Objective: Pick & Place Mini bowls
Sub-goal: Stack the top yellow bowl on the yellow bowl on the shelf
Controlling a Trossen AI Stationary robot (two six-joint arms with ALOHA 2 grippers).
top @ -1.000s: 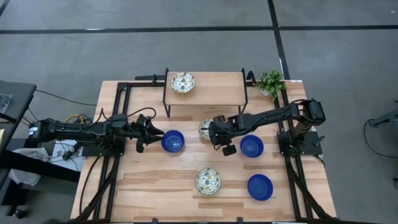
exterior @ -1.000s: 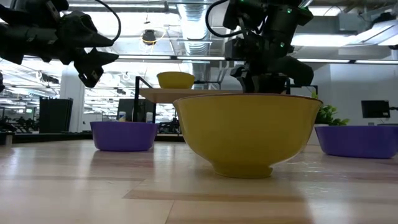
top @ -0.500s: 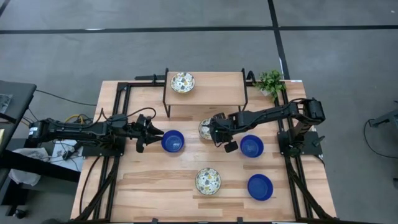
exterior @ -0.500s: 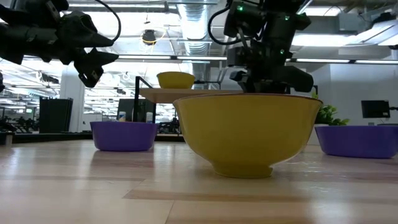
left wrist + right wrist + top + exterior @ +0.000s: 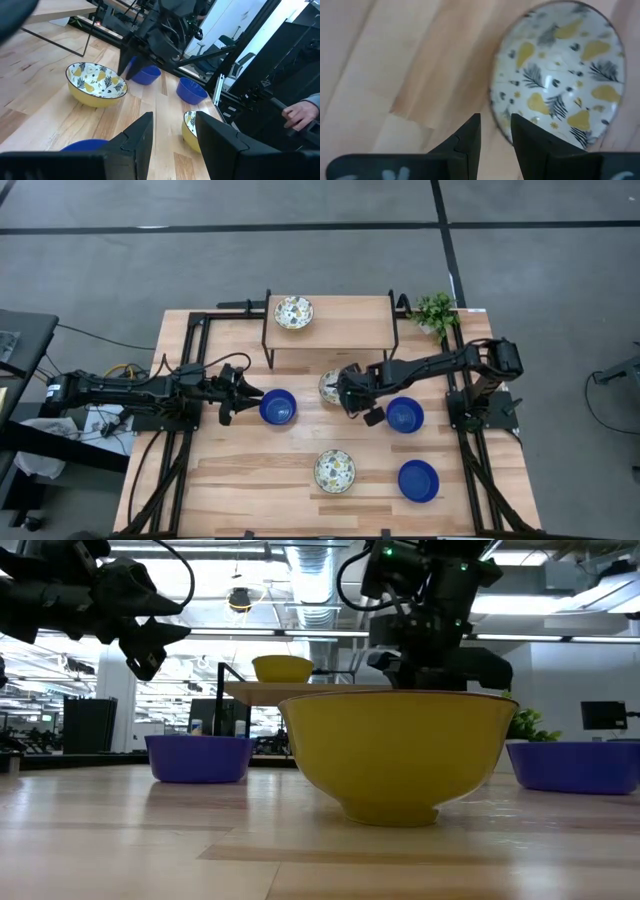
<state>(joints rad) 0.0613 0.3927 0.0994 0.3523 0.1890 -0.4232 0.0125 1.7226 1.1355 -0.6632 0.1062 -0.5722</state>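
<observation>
Six mini bowls show in the high view. One patterned bowl (image 5: 293, 312) stands on a raised shelf. Another patterned bowl (image 5: 328, 386) sits mid-table under my right gripper (image 5: 344, 396). A third patterned bowl (image 5: 334, 470) sits nearer the front. The blue bowls (image 5: 277, 407), (image 5: 404, 414), (image 5: 418, 480) rest on the table. My right gripper (image 5: 495, 131) points down and is open. Its fingers stand over the patterned bowl's rim (image 5: 496, 116), one on each side, and no touch shows. My left gripper (image 5: 254, 392) is open and level, just left of a blue bowl.
The wooden shelf (image 5: 345, 322) on black legs stands at the table's far middle. A small green plant (image 5: 435, 312) is at the far right corner. Black frame rails run along both table sides. A person's hand (image 5: 299, 113) shows beyond the table.
My right gripper has rolled a little about the line it points along. It has stayed over the patterned bowl in the middle of the table.
</observation>
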